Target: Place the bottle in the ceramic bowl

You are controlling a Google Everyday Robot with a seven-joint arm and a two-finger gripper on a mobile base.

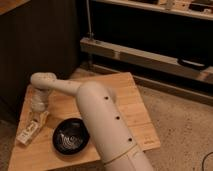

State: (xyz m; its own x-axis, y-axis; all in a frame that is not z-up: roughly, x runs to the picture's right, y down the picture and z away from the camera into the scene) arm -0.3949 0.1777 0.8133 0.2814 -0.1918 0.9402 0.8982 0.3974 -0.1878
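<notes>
The small cream-white boxy bottle [28,132] lies flat near the pale wooden table's [125,100] edge, its long axis running diagonally up to my gripper [41,117] just above its far end (grip state: I cannot tell). The glossy black ceramic bowl [71,136] sits just beside it.

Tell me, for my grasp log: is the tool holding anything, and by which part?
Cannot be told. The tool is down at the far end of the bottle, which lies on the table beside the ceramic bowl.
</notes>
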